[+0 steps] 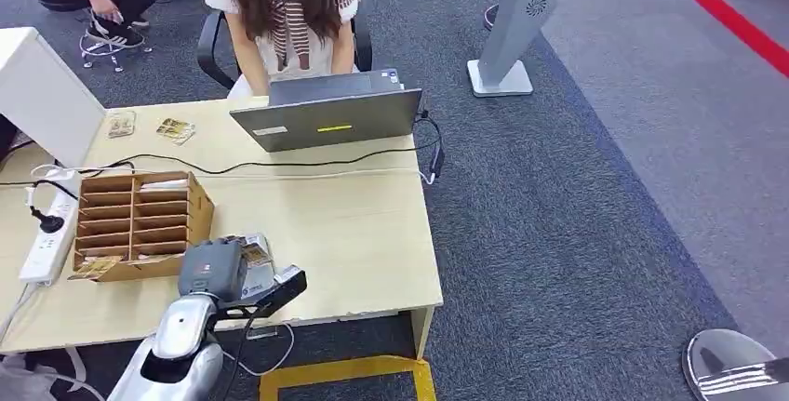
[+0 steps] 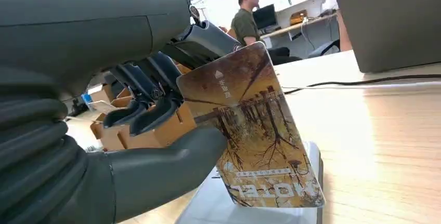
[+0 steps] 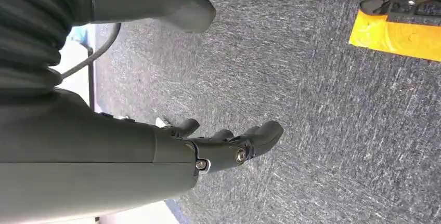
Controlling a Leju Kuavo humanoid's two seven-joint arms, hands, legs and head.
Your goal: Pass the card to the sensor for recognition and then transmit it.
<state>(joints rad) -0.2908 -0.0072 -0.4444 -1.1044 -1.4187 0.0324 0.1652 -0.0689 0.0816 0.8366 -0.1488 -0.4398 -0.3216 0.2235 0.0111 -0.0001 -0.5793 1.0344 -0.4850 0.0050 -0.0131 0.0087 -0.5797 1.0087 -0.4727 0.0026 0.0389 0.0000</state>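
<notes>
One card [image 2: 255, 130] in left hand [image 2: 151, 104], wrist-view close-up

One counter [image 1: 354, 233] is carrying one grey laptop [image 1: 327, 113], one wooden slotted organizer [image 1: 140, 220], one white power strip [image 1: 48, 233] and one grey sensor pad [image 2: 312, 156]. Two robot hands are showing, the left robot hand [image 2: 156, 104] and the right robot hand [image 3: 229, 143]. One card [image 2: 255, 130] is standing upright. Two small card piles [image 1: 149, 127] are lying near the far edge. One person [image 1: 284, 10] is sitting behind the laptop.

Head view overlooks the table [image 1: 354, 233]; left wrist skims it close, perhaps sideways.
</notes>
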